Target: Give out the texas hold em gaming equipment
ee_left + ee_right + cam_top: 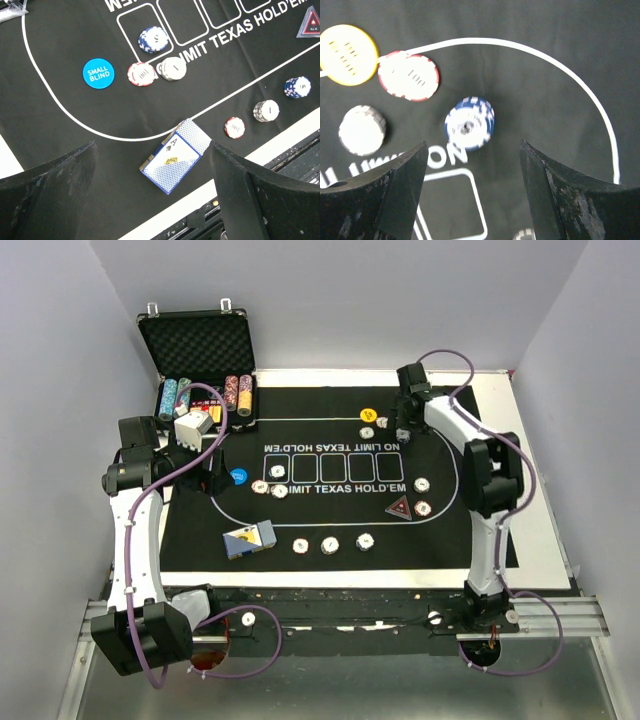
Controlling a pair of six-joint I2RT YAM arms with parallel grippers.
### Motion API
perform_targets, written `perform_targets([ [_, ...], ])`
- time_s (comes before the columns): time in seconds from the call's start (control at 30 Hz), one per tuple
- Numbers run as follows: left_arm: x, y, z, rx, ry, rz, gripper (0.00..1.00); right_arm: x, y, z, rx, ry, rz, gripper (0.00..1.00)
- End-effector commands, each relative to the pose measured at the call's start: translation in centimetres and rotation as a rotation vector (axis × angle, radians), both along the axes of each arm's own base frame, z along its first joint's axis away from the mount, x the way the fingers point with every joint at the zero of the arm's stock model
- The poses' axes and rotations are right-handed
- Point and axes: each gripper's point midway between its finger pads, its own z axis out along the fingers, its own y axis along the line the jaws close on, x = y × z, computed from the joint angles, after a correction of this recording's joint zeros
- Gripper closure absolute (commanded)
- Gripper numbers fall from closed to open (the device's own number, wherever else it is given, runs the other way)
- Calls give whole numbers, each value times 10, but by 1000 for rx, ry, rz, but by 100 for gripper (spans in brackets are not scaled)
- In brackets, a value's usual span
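The blue-backed card deck [249, 539] lies on the mat near the front left, an ace showing; in the left wrist view the deck [175, 162] is below and between my fingers. The blue "SMALL BLIND" button [238, 477] [98, 73] sits beside three chips [155, 70]. My left gripper [207, 478] hangs open and empty above the mat. My right gripper [407, 408] is open and empty just behind a blue chip stack [402, 435] [469, 123]. The yellow button [368, 415] [347, 54], a red-edged chip [409, 76] and a white stack [362, 129] lie left of it. The dark red triangular marker [399, 508] [310, 24] lies at the right.
An open black foam-lined case [195, 340] with rolls of chips [235, 395] stands at the back left. Three chips [330, 544] lie in a row at the mat's front and two chips [423, 495] at the right. The black mat [450, 550] lies on a white board.
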Motion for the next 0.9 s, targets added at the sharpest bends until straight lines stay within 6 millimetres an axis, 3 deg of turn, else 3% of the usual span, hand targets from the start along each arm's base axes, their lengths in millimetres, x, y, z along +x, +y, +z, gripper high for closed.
perform_targets([
  [0.0, -1, 1, 13, 3, -36, -5, 1, -22, 21, 84, 27, -157, 35, 18],
  [0.1, -1, 2, 13, 6, -36, -3, 1, -62, 55, 103, 14, -182, 137, 17],
  [0.17, -2, 1, 12, 8, -36, -6, 1, -98, 79, 98, 21, -152, 214, 16],
  [0.27, -1, 2, 12, 9, -36, -4, 1, -156, 109, 81, 47, -73, 318, 13],
  [0.47, -3, 0, 11, -1, -21, -8, 1, -253, 133, 38, 81, 60, 419, 7],
  [0.63, -4, 0, 11, 0, -21, -3, 1, -294, 134, 17, 46, 120, 449, 5],
  [0.87, -6, 0, 11, 3, -24, -3, 1, -317, 138, -8, 30, 170, 472, 5],
])
